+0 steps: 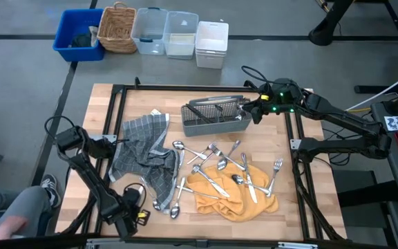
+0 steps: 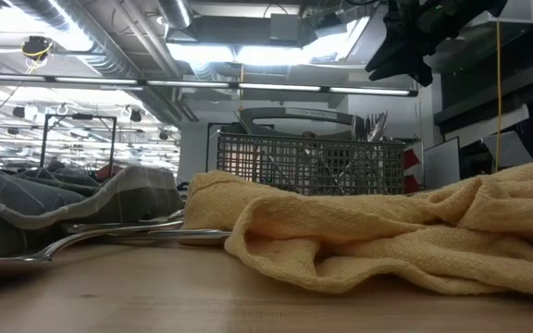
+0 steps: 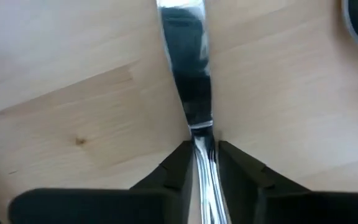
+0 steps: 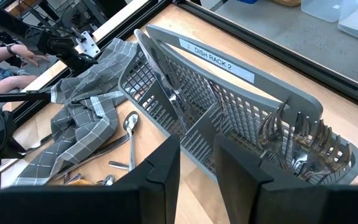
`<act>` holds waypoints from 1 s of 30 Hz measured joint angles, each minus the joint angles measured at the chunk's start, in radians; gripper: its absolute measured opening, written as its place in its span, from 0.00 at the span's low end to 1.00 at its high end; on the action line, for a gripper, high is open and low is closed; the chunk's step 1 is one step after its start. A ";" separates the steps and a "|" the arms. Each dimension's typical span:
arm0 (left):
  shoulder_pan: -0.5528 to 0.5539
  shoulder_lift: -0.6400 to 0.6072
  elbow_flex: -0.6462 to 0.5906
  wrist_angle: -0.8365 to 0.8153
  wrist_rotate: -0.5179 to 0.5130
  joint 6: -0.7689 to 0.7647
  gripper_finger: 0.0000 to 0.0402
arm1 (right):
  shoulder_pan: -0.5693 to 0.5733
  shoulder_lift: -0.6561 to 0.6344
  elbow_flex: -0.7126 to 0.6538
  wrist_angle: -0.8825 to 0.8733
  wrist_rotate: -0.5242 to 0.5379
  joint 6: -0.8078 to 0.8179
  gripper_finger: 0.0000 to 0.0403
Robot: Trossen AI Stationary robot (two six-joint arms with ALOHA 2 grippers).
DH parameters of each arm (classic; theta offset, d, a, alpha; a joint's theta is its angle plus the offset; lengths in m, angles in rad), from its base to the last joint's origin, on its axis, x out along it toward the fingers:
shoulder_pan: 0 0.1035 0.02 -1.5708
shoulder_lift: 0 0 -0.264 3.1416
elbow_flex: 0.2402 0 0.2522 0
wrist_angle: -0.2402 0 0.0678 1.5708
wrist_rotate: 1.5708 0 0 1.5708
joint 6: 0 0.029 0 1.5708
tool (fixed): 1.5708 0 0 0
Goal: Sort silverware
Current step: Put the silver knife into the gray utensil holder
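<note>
My left gripper (image 1: 131,211) is near the table's near left corner, shut on a silver knife (image 3: 188,74) over bare wood. My right gripper (image 4: 197,155) is open and empty above the right end of the grey mesh caddy (image 1: 216,116), which holds several forks (image 4: 297,137). Several spoons and forks (image 1: 220,169) lie on and around a yellow cloth (image 1: 230,194) at the table's middle. A grey checked cloth (image 1: 144,155) lies to its left. In the low view the caddy (image 2: 308,162) stands behind the yellow cloth (image 2: 387,231). My left gripper pinches the knife between its two fingers at the handle, just behind the blade (image 3: 202,134). The fingers lie along the knife, and the blade reaches forward past their tips. Whether the knife rests on the wood or is lifted clear, I cannot tell.
A black frame (image 1: 119,104) borders the wooden table. Several bins and a basket (image 1: 164,31) stand on the floor past the far edge. A person's leg and hand (image 1: 9,218) show at the near left. Spoons (image 1: 175,204) lie by the checked cloth's near edge.
</note>
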 joint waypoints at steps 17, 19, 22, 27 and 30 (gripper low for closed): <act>0.024 0.001 0.003 -0.022 0.000 -0.062 0.29 | 0.000 0.000 0.000 0.000 0.000 0.000 0.25; 0.024 0.007 0.004 -0.026 0.013 -0.058 0.26 | 0.000 0.000 0.000 0.000 0.000 0.000 0.25; 0.024 0.018 0.005 -0.030 0.033 -0.038 0.20 | 0.000 0.000 0.000 -0.001 0.000 0.000 0.25; 0.023 0.023 0.005 -0.029 0.041 -0.021 0.12 | 0.000 0.000 0.000 -0.001 0.000 0.000 0.25; 0.023 0.024 0.004 -0.027 0.043 -0.021 0.08 | 0.000 0.000 0.000 -0.001 0.000 0.000 0.25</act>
